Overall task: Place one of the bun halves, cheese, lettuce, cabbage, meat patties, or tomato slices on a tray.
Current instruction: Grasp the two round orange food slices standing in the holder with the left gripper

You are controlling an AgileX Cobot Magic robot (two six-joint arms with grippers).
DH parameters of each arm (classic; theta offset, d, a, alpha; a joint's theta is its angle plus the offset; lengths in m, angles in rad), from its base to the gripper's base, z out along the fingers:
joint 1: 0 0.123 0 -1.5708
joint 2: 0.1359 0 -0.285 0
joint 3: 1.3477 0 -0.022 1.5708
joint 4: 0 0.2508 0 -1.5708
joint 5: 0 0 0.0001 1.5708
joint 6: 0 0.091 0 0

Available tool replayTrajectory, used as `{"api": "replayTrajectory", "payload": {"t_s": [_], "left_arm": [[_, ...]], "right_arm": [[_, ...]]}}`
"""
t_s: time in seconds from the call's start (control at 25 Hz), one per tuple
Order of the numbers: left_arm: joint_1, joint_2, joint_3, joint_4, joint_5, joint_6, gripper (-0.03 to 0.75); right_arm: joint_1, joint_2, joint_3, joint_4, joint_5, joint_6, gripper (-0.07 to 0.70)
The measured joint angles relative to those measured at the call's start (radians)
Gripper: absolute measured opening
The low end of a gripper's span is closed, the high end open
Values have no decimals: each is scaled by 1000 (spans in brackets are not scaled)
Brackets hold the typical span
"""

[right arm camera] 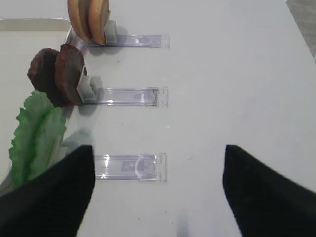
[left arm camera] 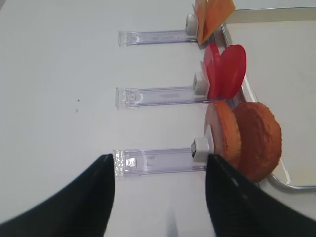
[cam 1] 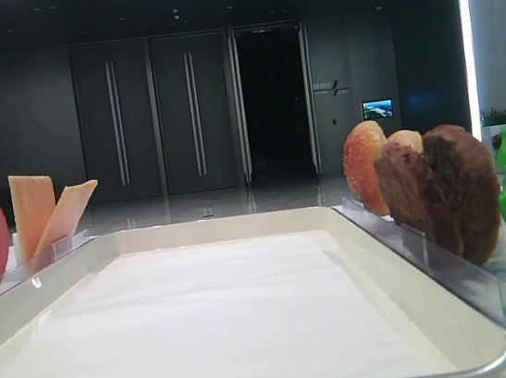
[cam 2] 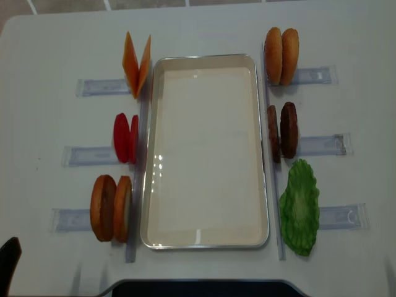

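The cream tray [cam 2: 263,185] lies mid-table with only its white liner in it. Left of it stand cheese [cam 2: 136,62], tomato slices [cam 2: 125,137] and two bun halves [cam 2: 111,207], one showing a pale face. On the right stand two more bun halves [cam 2: 281,55], meat patties [cam 2: 281,131] and lettuce [cam 2: 300,207]. Cabbage is out of view. My left gripper [left arm camera: 159,168] hangs open over the clear holder [left arm camera: 153,160] beside the buns [left arm camera: 247,138], holding nothing. My right gripper [right arm camera: 158,158] is open above bare table, right of the lettuce [right arm camera: 37,133].
Clear plastic holder strips [cam 2: 325,145] stick out sideways from each food pair on both sides of the tray. The low exterior view looks along the tray rim [cam 1: 437,314], with patties [cam 1: 449,186] at its right and cheese [cam 1: 41,212] at its left.
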Motion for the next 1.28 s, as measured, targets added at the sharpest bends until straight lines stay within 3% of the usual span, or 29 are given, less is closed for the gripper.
{"api": "replayTrajectory", "payload": {"t_s": [0.68,0.96,1.28], "left_arm": [[0,16,-14,-17,19,-1,411],[0,244,-140,-18,119,-34,411],[0,475,-250,-19,135,-57,411]], "right_arm": [[0,0,0,0,0,0,541],[0,0,0,0,0,0,541],[0,0,0,0,0,0,541]]}}
